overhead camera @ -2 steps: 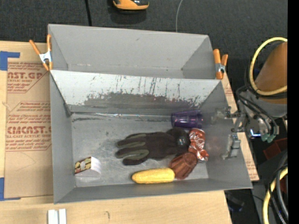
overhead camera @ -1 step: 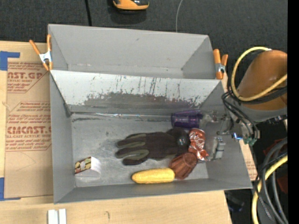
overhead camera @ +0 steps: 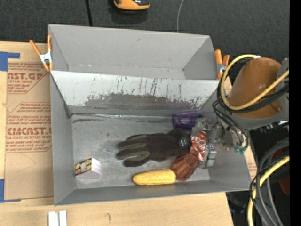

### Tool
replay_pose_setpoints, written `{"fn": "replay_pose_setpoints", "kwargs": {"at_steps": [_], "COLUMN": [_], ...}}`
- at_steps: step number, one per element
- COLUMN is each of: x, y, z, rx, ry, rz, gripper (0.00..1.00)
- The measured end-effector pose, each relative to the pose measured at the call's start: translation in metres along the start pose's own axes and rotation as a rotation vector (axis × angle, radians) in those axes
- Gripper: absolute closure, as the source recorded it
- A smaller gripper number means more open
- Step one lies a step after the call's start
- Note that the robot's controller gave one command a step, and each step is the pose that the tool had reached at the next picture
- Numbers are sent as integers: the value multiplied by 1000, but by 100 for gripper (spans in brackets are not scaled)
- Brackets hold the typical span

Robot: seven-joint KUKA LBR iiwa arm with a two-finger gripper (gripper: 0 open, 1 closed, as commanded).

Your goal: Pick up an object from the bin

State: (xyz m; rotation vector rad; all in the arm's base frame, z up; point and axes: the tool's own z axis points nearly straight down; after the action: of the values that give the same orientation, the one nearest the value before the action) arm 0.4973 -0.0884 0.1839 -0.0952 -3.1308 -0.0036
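My gripper [overhead camera: 212,145] is low in the bin's right end, close to the right wall. Right against its left side lies a crumpled red and silver wrapper [overhead camera: 198,144]; whether they touch I cannot tell. Just below the wrapper sits a reddish-brown leathery lump [overhead camera: 185,166]. A dark glove [overhead camera: 149,148] lies flat to the left, its cuff reaching the wrapper. Behind the gripper, by the back wall, is a purple object [overhead camera: 186,120].
A yellow corn-cob-shaped thing [overhead camera: 154,177] lies along the front wall. A small white packet with a printed label [overhead camera: 88,167] rests in the front left corner. The arm's orange cover and cables hang over the right rim.
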Motion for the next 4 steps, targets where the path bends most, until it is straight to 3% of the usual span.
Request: {"fn": "replay_pose_setpoints", "kwargs": {"at_steps": [1, 2, 3, 4], "x": [-5, -15, -16, -16], "y": [16, 33, 32, 32], "z": [34, 84, 82, 82], "rx": [3, 2, 5, 5], "ry": [-20, 34, 23, 23], "rz": [-53, -184, -178, -178], "gripper": [0, 0, 100, 0]}}
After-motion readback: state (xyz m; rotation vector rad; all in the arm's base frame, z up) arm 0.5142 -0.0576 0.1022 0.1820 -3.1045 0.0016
